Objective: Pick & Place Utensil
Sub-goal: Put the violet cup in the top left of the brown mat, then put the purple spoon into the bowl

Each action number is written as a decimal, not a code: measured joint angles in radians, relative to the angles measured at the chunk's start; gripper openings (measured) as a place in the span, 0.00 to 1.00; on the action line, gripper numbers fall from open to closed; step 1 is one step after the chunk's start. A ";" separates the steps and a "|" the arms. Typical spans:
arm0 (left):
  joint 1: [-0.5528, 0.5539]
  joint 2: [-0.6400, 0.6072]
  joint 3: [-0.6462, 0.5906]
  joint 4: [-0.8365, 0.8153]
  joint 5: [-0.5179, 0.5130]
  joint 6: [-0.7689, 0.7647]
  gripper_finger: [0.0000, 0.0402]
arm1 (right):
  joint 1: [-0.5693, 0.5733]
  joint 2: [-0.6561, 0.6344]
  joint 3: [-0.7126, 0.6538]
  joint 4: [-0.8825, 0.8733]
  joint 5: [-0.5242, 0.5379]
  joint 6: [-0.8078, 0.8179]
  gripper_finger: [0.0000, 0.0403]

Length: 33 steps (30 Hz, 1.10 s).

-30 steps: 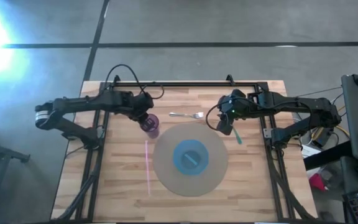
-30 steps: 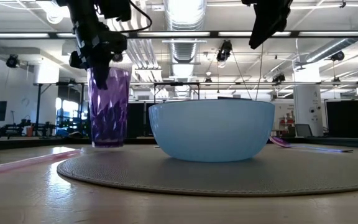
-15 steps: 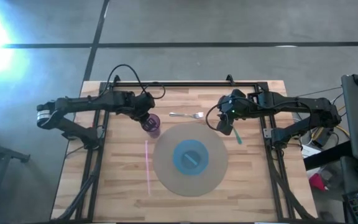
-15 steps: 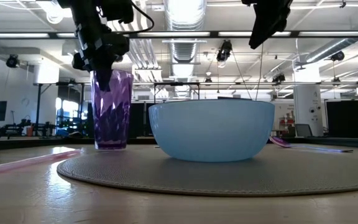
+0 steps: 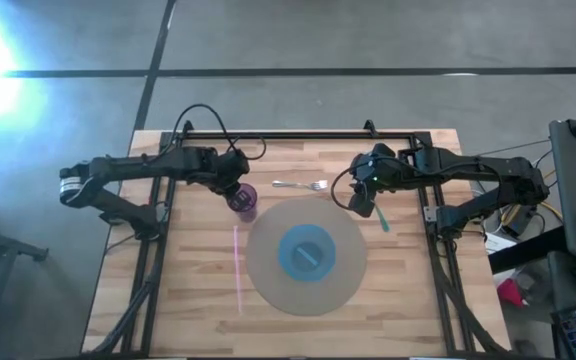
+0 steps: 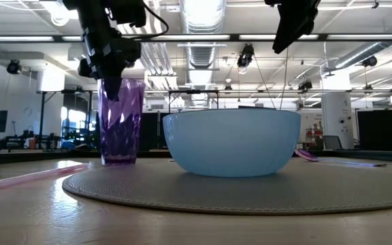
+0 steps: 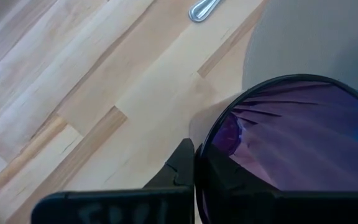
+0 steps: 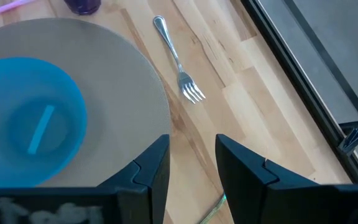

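Left end effector (image 5: 236,186) clamped on cup (image 5: 244,200) rim, cup upright just off mat (image 5: 306,257). Right end effector (image 5: 365,197) half-open, empty, hovering nr fork (image 5: 300,185) behind mat; prob. next pick.

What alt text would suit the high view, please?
Seen from above, the left gripper holds the rim of a purple cup beside a round grey mat with a blue bowl. The right gripper hovers near a fork.

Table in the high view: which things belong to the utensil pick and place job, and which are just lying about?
Job:
- fork
- blue bowl
- round placemat
- purple cup, held at its rim by left gripper
- right gripper, jaws open

Lying about:
- pink straw
- teal utensil
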 joint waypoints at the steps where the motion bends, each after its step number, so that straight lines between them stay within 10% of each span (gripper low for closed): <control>1: 0.000 0.000 -0.004 0.001 0.000 0.000 0.02 | 0.000 0.000 0.000 0.000 0.000 0.000 0.31; 33: 0.000 -0.001 -0.011 0.004 0.001 0.006 0.23 | 0.000 0.000 0.001 0.000 0.000 0.000 0.31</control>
